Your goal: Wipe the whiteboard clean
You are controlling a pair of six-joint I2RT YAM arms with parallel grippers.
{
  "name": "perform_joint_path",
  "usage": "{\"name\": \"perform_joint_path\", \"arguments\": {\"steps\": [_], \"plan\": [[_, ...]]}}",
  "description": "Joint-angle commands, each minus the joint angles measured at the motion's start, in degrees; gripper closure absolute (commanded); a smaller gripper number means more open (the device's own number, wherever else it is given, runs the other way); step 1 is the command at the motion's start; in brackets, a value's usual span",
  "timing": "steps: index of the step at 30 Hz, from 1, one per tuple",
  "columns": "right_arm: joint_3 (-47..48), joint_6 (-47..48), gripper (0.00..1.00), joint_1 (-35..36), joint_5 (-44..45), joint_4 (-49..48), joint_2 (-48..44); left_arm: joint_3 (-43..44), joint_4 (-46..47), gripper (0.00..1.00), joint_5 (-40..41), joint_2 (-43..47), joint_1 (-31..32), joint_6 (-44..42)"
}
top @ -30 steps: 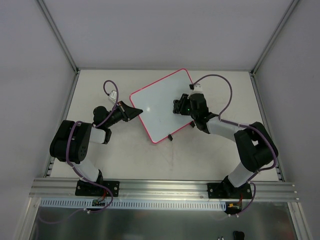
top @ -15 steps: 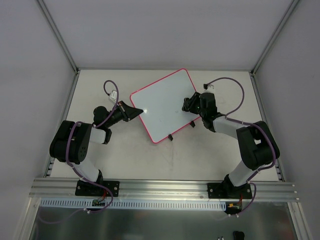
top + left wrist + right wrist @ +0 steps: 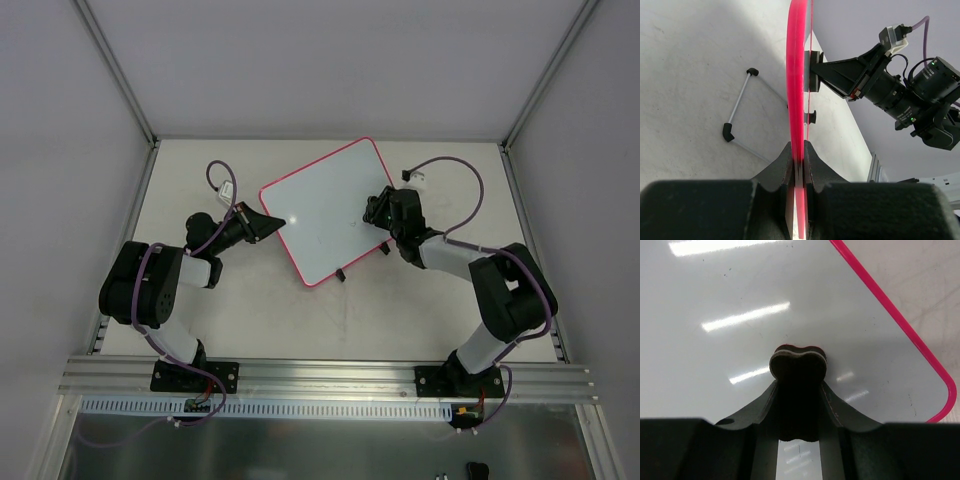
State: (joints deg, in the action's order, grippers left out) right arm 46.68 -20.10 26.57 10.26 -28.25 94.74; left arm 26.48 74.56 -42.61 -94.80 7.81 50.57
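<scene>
Just now the right gripper (image 3: 377, 209) has slid outward across the whiteboard (image 3: 325, 205), from well inside the face to the board's right-hand margin, and in the last half second it has eased back a touch toward the middle. I read that as the end of one wiping stroke and the turn into the next, so the erasing seems well under way on that side.

The right gripper (image 3: 798, 379) is pinching a small dark eraser (image 3: 798, 361), whose tip points forward at the white face. The pink rim curves round a corner just ahead and to the right of it.

The left gripper (image 3: 272, 226) has not shifted. It is clamped on the whiteboard's opposite corner, steadying it. In its own wrist view the left gripper (image 3: 797, 160) has both fingers pressed onto the pink rim (image 3: 797, 75), which runs straight ahead of it, edge-on. A thin wire leg (image 3: 737, 112) with black ends sits on the tabletop (image 3: 690, 60) to the left of that rim; it looks like the board's stand, though I cannot tell where it joins.

The whiteboard stands propped up and rotated on the tabletop (image 3: 200, 320) between the two grippers. Its surface is glossy white with bright light streaks and a few tiny dark specks. No readable writing shows ahead of the eraser, so little appears left to wipe there.
</scene>
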Motion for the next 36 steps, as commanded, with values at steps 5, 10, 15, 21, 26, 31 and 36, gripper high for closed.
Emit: {"name": "perform_joint_path", "arguments": {"steps": [5, 10, 15, 21, 26, 31, 36], "plan": [[-3.2, -1.0, 1.00, 11.4, -0.3, 15.7, 4.6, 0.0, 19.0, 1.00, -1.0, 1.0, -0.2, -2.9], [-2.1, -2.1, 1.00, 16.7, 0.4, 15.6, 4.4, -0.1, 19.0, 1.00, -1.0, 1.1, -0.1, -2.9], [0.8, -2.3, 1.00, 22.4, 0.2, 15.8, 5.2, -0.1, 19.0, 1.00, -0.9, 1.2, -0.1, -3.0], [6.0, -2.0, 1.00, 28.7, 0.4, 17.5, 8.7, -0.2, 19.0, 1.00, -1.0, 1.2, -0.1, -2.9], [8.9, -0.6, 1.00, 31.9, 0.2, 17.9, 11.2, -0.4, 19.0, 1.00, -1.1, 1.5, -0.1, -3.0], [11.7, 0.6, 1.00, 34.7, 2.0, 19.3, 13.7, -0.5, 19.0, 1.00, -1.1, 1.7, -0.2, -2.9], [12.5, 1.7, 1.00, 36.6, 1.9, 18.7, 15.1, -0.5, 19.0, 1.00, -1.1, 1.6, -0.1, -2.9]]}}
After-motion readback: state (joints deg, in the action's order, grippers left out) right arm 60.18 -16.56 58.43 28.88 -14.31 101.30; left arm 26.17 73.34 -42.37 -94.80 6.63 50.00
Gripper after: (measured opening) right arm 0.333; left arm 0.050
